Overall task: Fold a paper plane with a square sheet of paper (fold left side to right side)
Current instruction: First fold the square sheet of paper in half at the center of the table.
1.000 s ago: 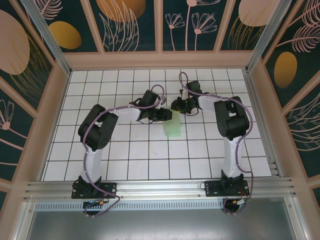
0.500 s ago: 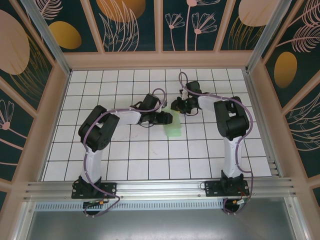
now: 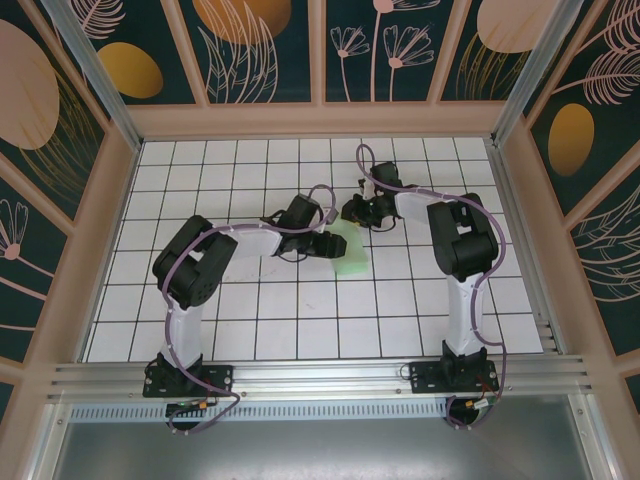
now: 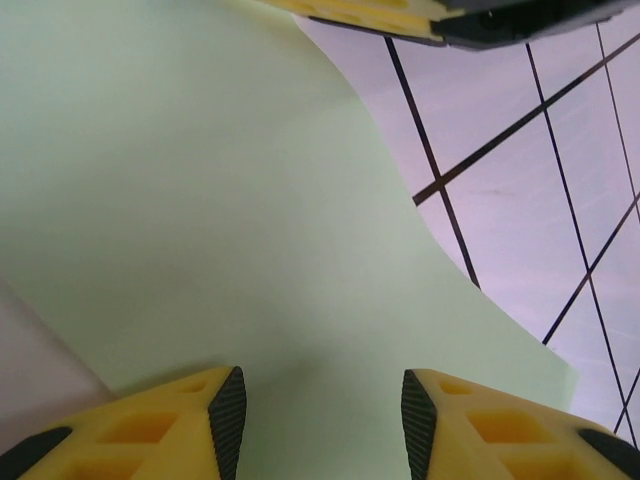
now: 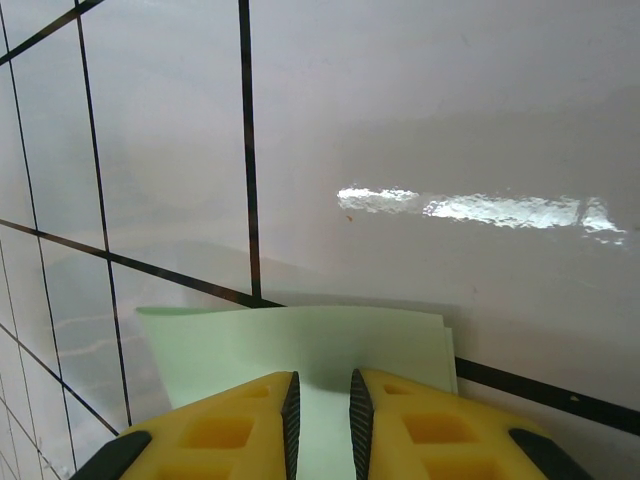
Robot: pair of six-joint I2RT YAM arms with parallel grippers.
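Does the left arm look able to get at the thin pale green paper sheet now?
Probably yes: the left gripper sits open right over the pale green paper sheet, with nothing between them.

I am looking down on a glossy white tabletop [image 3: 250,310] that black lines [image 5: 248,150] are dividing into a grid of squares. A pale wooden frame [image 3: 320,120] is running round its far, left and right sides. Behind the frame, dark teal wall panels [image 3: 270,60] are showing orange ovals [image 3: 130,70] and pale line drawings of leaves and flowers. Along the near edge an aluminium rail [image 3: 320,375] is crossing from left to right, with a grey metal sheet [image 3: 320,450] lying nearer still. Close up, a bright streak of glare [image 5: 480,208] is shining on one tile.
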